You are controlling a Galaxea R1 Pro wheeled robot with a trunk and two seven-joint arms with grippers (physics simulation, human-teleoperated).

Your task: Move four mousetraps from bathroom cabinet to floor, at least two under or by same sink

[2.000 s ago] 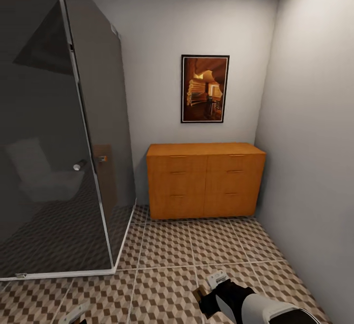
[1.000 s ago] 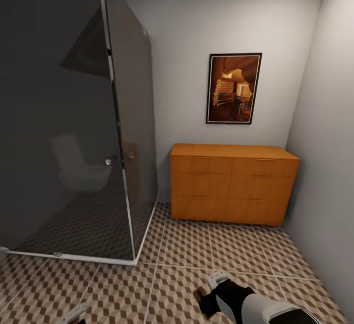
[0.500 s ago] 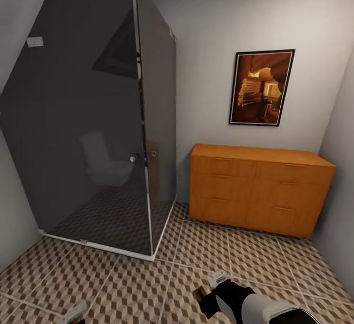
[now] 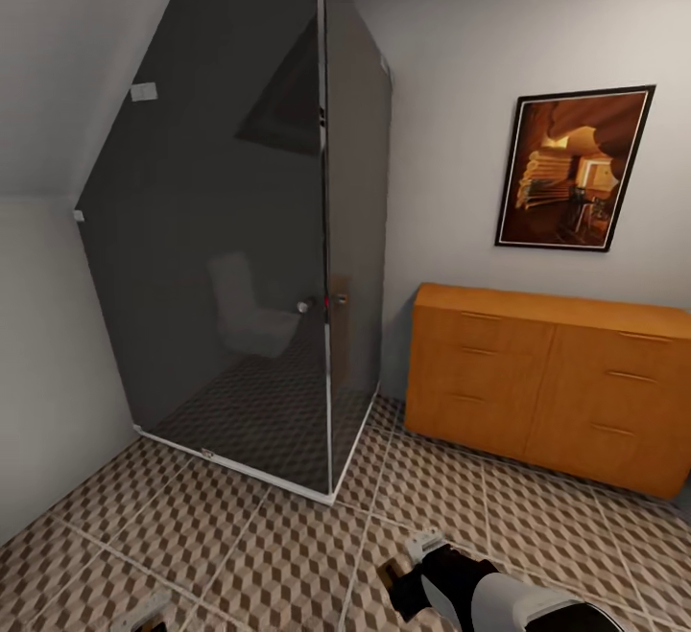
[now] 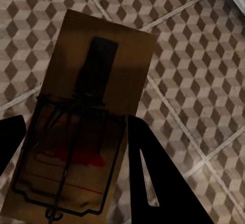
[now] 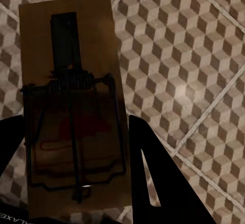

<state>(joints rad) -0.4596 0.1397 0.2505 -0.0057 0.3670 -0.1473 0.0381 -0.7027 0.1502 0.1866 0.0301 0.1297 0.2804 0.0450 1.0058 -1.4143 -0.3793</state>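
Two hands, left hand [image 5: 74, 173] and right hand [image 6: 74, 173], each clamp a mousetrap [image 5: 87, 117] above the bathroom floor [image 4: 269, 536].

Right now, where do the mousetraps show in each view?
Head view: the brown corner of the right trap shows at the right gripper, near the bottom edge.
Left wrist view: the left trap sits between the left gripper's fingers.
Right wrist view: the right trap sits between that gripper's fingers.
Shared landmark: the cube-patterned floor.
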